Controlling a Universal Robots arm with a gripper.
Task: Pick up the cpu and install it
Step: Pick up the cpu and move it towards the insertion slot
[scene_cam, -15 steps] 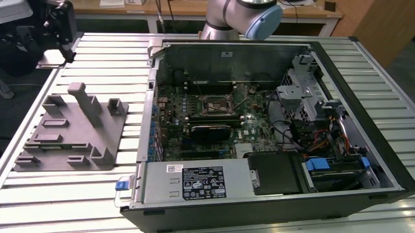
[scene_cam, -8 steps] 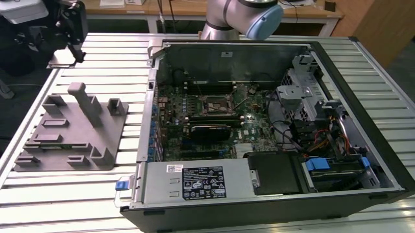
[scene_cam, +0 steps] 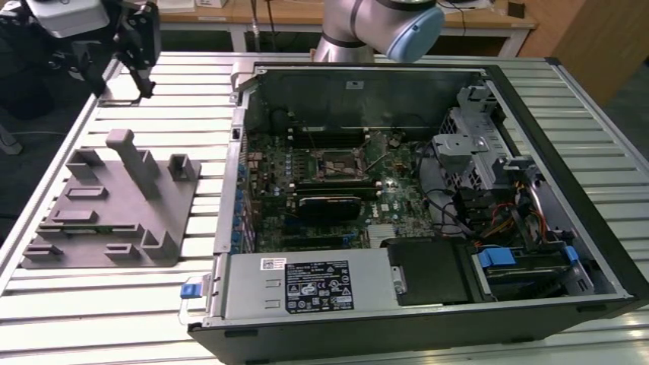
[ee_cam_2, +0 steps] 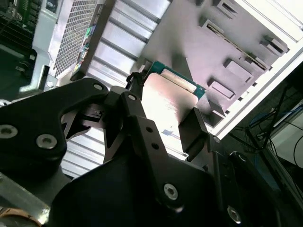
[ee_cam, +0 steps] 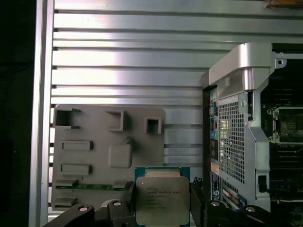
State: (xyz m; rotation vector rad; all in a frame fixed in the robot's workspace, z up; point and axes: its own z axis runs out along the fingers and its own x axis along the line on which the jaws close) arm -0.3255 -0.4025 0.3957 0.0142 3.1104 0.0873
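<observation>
cpu [ee_cam: 162, 201]: flat square chip with a silver-white metal lid and a thin green board edge showing along one side. it is held in the hand [ee_cam: 162, 194], lid facing the first wrist view's camera. hand: narrow, closed on the cpu, with two dark fingers [ee_cam: 127, 195] pressed against opposite edges of the chip. in the second wrist view the cpu [ee_cam_2: 168, 101] sits edge-on between the same fingers [ee_cam_2: 191, 127]. it is raised off the worktop [ee_cam: 132, 61], which is made of silver aluminium slats. grey fixture block [ee_cam: 94, 156]: lies on the worktop beneath and beyond the held chip in the first wrist view, with square pockets, flat pads and upright posts on its face. in the exterior view the fixture block [scene_cam: 112, 205] lies at the exterior view's left, and the hand [scene_cam: 137, 46] hangs above the worktop's far left corner, well apart from the case. computer case [scene_cam: 426, 91]: black tower lying on its side, open, just beside the fixture block. motherboard [scene_cam: 385, 205]: green, inside the case. socket [scene_cam: 332, 162]: dark square frame with metal edges, near the board's middle. grey box [scene_cam: 304, 285]: white label on it, at the near end of the case. arm [scene_cam: 375, 26]: silver with a blue joint cap, behind the case.
</observation>
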